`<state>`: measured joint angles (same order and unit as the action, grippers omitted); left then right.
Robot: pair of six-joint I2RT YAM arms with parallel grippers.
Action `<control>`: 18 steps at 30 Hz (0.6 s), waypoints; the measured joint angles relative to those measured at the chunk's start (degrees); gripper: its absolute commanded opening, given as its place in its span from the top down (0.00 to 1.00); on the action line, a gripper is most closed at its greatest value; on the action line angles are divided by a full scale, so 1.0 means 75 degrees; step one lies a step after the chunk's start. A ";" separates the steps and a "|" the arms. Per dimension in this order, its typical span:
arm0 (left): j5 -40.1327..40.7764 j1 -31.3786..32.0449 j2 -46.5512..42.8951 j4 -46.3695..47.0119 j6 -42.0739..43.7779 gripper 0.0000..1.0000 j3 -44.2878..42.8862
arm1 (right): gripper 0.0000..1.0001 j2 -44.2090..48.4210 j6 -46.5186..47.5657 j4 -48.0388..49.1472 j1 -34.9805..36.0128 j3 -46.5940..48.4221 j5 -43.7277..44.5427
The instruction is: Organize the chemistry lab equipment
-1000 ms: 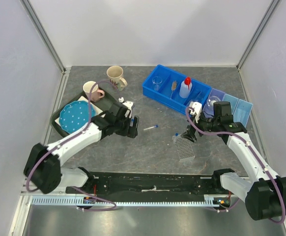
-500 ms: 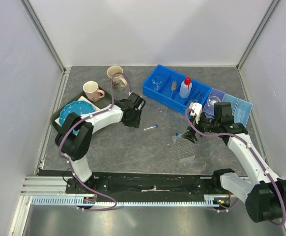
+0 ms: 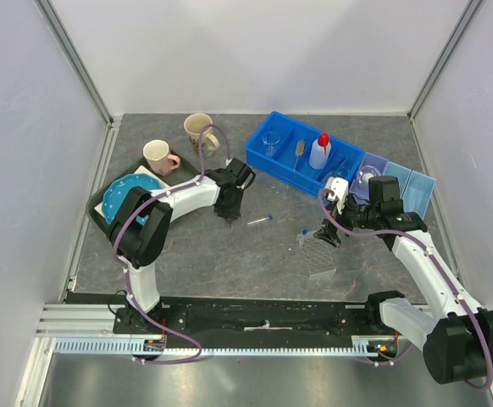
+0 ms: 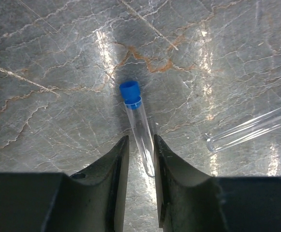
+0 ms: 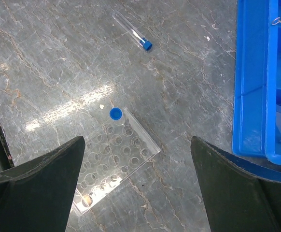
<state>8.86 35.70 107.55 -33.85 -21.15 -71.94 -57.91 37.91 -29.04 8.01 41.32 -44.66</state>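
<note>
Blue plastic caps mark three tubes on the grey stone table (image 3: 229,264). One blue-capped tube (image 4: 139,128) lies flat between the fingers of the left gripper (image 4: 141,147), its cap pointing away from the wrist. The jaws stand narrow, just beside the glass on either side (whether the pads actually press it I cannot tell). Seen from above, this gripper points down at the table near its middle, to the right of the dark tray (image 3: 96,214) that carries the dotted plate (image 3: 121,197).

A second tube (image 3: 260,220) lies loose just to the right of that gripper, apart from the clear tube rack (image 3: 321,256). The right gripper (image 3: 325,235) hovers over the rack with its fingers spread wide, holding nothing. In its wrist view a third tube (image 5: 115,113) stands in a hole at the rack's edge, only its cap showing.

Behind, the blue bin (image 3: 285,172) holds a small beaker (image 3: 270,144), a thin brush (image 3: 300,150) and the white squeeze bottle (image 3: 319,151), each in its own compartment. A beige mug (image 3: 199,130) and a pink mug (image 3: 157,155) stand at the far left.
</note>
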 measured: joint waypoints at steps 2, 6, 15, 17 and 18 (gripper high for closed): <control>0.0003 0.0000 0.0064 -0.0044 0.0003 0.70 0.0000 | 0.02 0.0000 0.0009 -0.0017 0.0000 0.0000 0.0020; 0.0015 0.0000 0.0096 -0.0052 0.0003 0.73 0.0000 | 0.02 0.0000 0.0017 -0.0026 0.0000 0.0000 0.0055; 0.0082 0.0000 -0.0015 0.0076 0.0090 0.96 0.0169 | 0.02 0.0000 0.0067 -0.0029 0.0000 0.0000 0.0108; 0.0093 0.0000 -0.0169 0.0102 0.0128 0.98 0.0344 | 0.02 0.0000 0.0067 -0.0029 0.0000 0.0000 0.0108; 0.0093 0.0000 -0.0300 0.0128 0.0152 0.98 0.0475 | 0.02 0.0000 0.0067 -0.0029 0.0000 0.0000 0.0108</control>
<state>9.56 35.70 105.30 -32.88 -20.01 -68.38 -57.91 38.41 -29.26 8.01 41.32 -43.86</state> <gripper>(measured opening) 0.188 0.982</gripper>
